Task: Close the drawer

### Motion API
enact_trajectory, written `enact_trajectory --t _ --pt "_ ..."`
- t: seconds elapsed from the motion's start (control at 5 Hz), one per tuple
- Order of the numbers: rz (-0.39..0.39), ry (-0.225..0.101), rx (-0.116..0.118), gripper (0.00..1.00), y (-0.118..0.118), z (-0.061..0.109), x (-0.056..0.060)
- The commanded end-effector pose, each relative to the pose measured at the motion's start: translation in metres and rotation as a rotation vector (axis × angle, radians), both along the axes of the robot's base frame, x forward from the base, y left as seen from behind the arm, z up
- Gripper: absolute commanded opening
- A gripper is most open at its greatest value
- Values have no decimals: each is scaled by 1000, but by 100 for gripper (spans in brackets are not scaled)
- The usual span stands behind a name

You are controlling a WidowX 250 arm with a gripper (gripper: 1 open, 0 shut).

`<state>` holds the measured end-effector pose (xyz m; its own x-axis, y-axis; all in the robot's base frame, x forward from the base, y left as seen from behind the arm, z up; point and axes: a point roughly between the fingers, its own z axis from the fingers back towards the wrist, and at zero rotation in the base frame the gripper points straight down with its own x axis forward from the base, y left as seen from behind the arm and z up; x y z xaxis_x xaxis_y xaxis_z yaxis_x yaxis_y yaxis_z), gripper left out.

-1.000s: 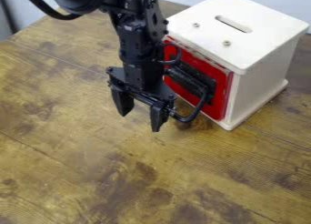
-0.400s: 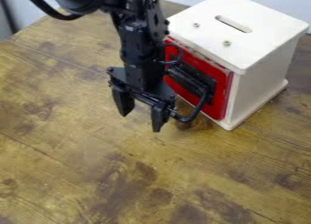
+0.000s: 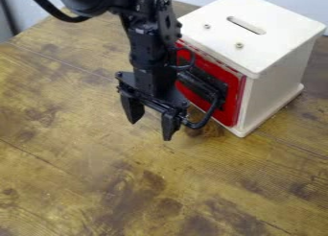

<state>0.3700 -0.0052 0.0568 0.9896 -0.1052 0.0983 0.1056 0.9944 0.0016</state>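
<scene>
My tool (image 3: pixel 152 130) looks spread, nothing between the tips. The red drawer (image 3: pixel 229 111) is just beside it, in the white box (image 3: pixel 256 48), pretty much flush. I'd push squarely on the front, gently, and avoid snagging the loop handle (image 3: pixel 202 115).

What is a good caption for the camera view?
A black gripper beside the red-fronted drawer of a cream-white box on a wooden table.

Brown wood-grain tabletop (image 3: pixel 90 163) with darker knots and streaks, a white slotted box (image 3: pixel 263 62) directly on it.
</scene>
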Motion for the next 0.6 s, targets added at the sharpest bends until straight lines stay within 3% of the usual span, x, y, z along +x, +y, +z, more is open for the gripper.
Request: enact_trajectory --t 0.0,0.4 --pt "0 -75 -3 100 1 24 5" --pt "14 -73 -5 100 7 25 4"
